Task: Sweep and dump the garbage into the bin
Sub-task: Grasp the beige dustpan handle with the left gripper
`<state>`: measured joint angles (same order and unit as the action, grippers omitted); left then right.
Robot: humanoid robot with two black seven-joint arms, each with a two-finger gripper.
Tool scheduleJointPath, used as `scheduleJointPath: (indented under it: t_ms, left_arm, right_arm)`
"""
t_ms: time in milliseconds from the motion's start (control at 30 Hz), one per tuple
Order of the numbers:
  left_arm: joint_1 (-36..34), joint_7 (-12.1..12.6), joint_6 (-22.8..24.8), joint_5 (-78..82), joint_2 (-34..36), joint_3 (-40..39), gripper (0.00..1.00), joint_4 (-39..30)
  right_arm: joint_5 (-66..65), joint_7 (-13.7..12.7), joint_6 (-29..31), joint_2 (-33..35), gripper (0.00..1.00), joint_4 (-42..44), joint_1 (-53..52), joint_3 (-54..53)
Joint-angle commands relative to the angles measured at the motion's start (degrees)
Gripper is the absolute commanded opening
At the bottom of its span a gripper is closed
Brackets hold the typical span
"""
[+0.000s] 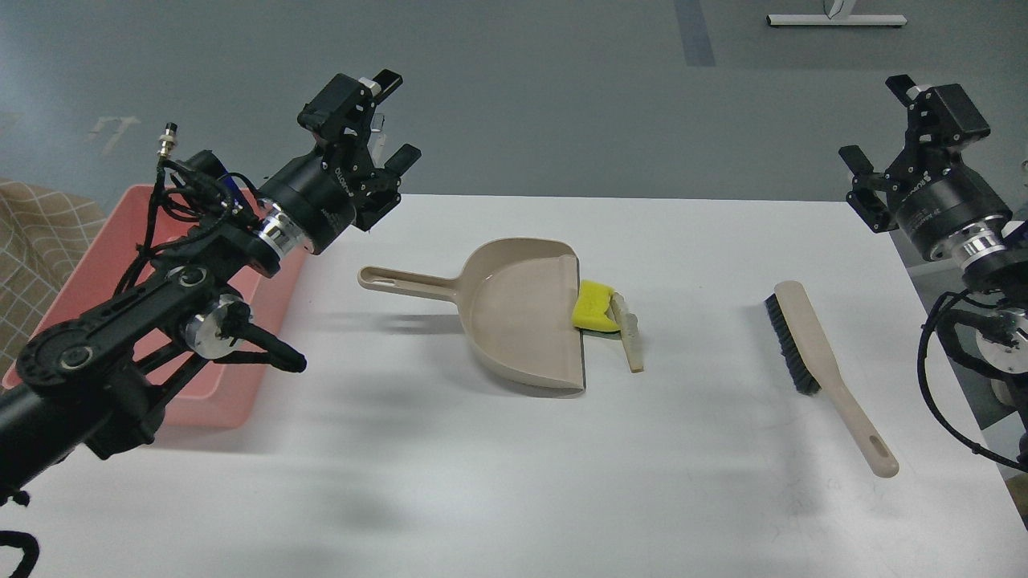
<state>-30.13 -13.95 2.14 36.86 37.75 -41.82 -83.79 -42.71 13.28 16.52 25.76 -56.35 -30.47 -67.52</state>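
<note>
Two scraps of garbage lie on the white table point(514, 482), right at the dustpan's open edge: a yellow chunk point(594, 307) touching the dustpan's lip, and a pale strip point(629, 331) just beside the chunk on the side away from the dustpan, lying roughly parallel to that lip.

The one dustpan point(522, 317) is beige and sits flat near the table's middle, its handle pointing toward the bin and its mouth toward the brush. One brush point(827, 369), beige with dark bristles, lies well apart from the dustpan on its mouth side, beyond the two scraps, with its handle toward the near table edge. Nothing lies between brush and scraps.

The one bin point(277, 297), a pink tub, stands well off the dustpan's handle end, at the table's side. The left arm crosses over much of it and hides most of its inside.

The left hand point(389, 119) hangs in the air above the far corner of the bin, beyond the dustpan's handle end; its two fingers are spread apart and hold nothing. White lettering on its wrist body is too small to read. The right hand point(875, 124) hangs above the table's far corner past the brush, well apart from the dustpan; its fingers are also spread and empty, and its wrist lettering is likewise unreadable.

Next to the bin, away from the dustpan, a checked tan cloth point(40, 241) shows at the view's edge.
</note>
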Motion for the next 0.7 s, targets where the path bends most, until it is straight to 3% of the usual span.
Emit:
scheduleJointPath:
  t_ms: [0, 134, 267, 367, 534, 668]
  left_arm:
    - [3.8, 0.0, -0.8, 4.9, 5.6, 0.5, 1.00, -5.7]
    - [8.2, 0.0, -2.7, 12.9, 8.3, 0.4, 1.00, -8.8]
    - [17.7, 0.1, -6.3, 22.3, 8.0, 0.5, 1.00, -11.6]
    - [21.2, 0.4, -7.7, 26.5, 6.7, 0.5, 1.00, -11.7]
    - [22.8, 0.6, -8.7, 27.2, 5.5, 0.7, 1.00, -11.0]
    - [22.6, 2.2, -9.3, 27.2, 3.1, 0.8, 1.00, -7.8]
  right_arm:
    - [0.0, 0.0, 0.0, 0.0, 1.00, 0.0, 0.1, 0.1]
    - [0.1, 0.0, 0.0, -0.1, 1.00, 0.0, 0.1, 0.1]
    - [0.1, 0.0, 0.0, -0.3, 1.00, 0.0, 0.2, 0.1]
    - [0.1, 0.0, 0.0, -0.2, 1.00, 0.0, 0.1, 0.1]
    - [0.1, 0.0, 0.0, -0.3, 1.00, 0.0, 0.1, 0.1]
    - [0.1, 0.0, 0.0, -0.4, 1.00, -0.1, 0.2, 0.1]
